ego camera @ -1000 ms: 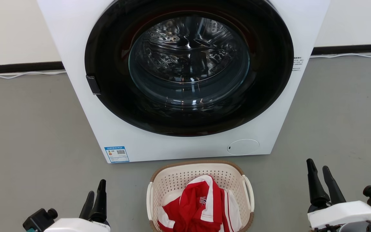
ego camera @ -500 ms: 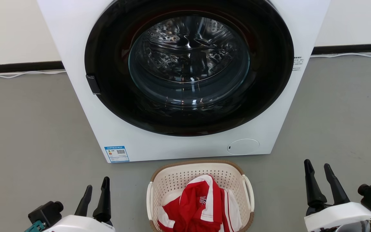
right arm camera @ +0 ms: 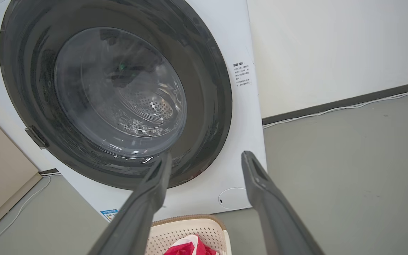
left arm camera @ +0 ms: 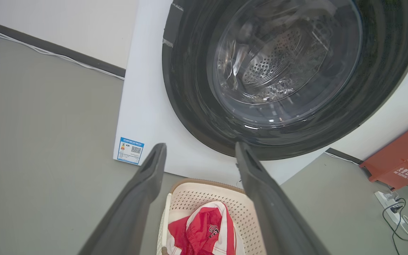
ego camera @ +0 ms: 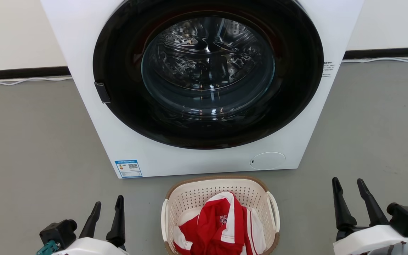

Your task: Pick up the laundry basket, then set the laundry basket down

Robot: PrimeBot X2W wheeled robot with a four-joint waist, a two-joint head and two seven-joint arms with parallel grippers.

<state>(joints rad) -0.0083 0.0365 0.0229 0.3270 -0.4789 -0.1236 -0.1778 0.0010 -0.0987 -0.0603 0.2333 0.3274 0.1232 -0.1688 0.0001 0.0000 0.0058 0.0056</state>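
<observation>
Tools, change: since 1 s ago the left tool (ego camera: 109,200) has slid right, toward the basket (ego camera: 193,196), and its 2 fingers have turned. The right tool (ego camera: 347,180) has turned as well and sits about as high as before in the head view.
Left tool: released and gripping nothing, apart from the left handle (ego camera: 164,219).
Basket, place: on the floor (ego camera: 30,141), just in front of the washer (ego camera: 136,156) and between the 2 tools, with a red-and-white shirt (ego camera: 221,226) heaped inside.
Basket, facing: upright, mouth up, with 1 white loop handle turned toward each tool.
Basket, long axis: it seems to run from left to right, along the washer's front. The near end is cut off at the frame edge, so this is not certain.
Right tool: released and empty, well apart from the right handle (ego camera: 276,212).
Risk, grip: the loops are thin, so a finger that closes beside 1 would catch only air or the rim.
Risk, lift: if 1 side rises first the basket would tip and the shirt could slide out.
Risk, washer: the far rim sits close to it, so a forward swing could knock it.
</observation>
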